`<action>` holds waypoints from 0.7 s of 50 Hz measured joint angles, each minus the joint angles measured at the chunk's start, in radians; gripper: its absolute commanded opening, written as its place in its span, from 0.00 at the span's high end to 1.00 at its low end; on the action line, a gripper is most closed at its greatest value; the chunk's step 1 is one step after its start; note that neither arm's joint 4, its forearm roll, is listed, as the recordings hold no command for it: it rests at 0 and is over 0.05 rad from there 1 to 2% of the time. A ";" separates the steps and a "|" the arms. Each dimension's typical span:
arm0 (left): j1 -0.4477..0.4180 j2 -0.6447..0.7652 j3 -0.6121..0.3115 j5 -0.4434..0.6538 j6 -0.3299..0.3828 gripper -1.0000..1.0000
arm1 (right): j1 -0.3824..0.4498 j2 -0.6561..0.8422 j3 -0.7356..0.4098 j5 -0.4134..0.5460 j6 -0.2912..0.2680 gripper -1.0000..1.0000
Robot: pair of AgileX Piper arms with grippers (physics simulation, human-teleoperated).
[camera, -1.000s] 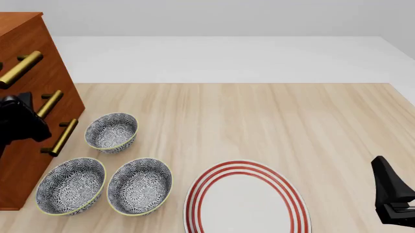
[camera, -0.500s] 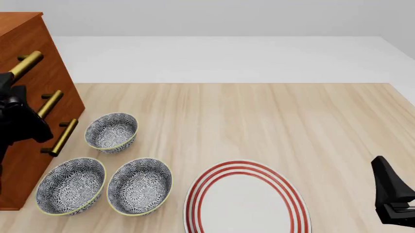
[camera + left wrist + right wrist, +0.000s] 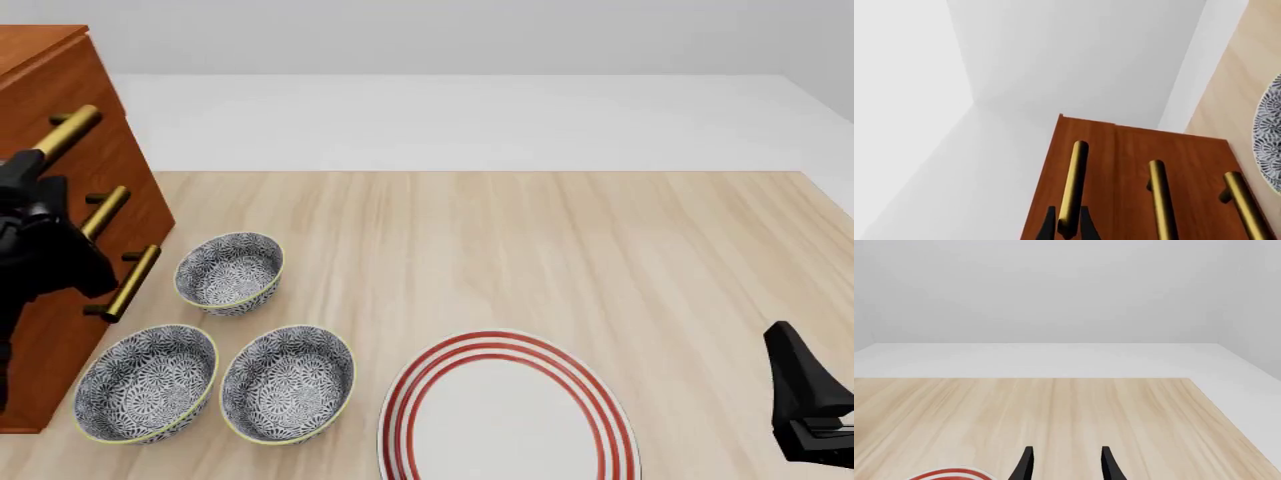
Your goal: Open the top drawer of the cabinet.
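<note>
Plate, red-ringed, is seen at the bottom centre of the front view, with the right gripper at the lower right, its fingers held apart over bare table. Three patterned bowls are grouped at the lower left. At the left edge the cabinet is found; the handle of the top drawer is flanked closely by the left gripper, though whether it is clamped cannot be told.
</note>
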 measured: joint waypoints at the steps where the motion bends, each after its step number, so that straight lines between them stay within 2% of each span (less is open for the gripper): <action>1: -0.002 -0.001 0.000 0.000 0.001 1.00 | 0.000 0.000 0.000 0.000 0.000 0.00; 35: -0.047 -0.020 0.008 0.017 0.024 1.00 | 0.000 0.000 0.000 0.000 0.000 0.00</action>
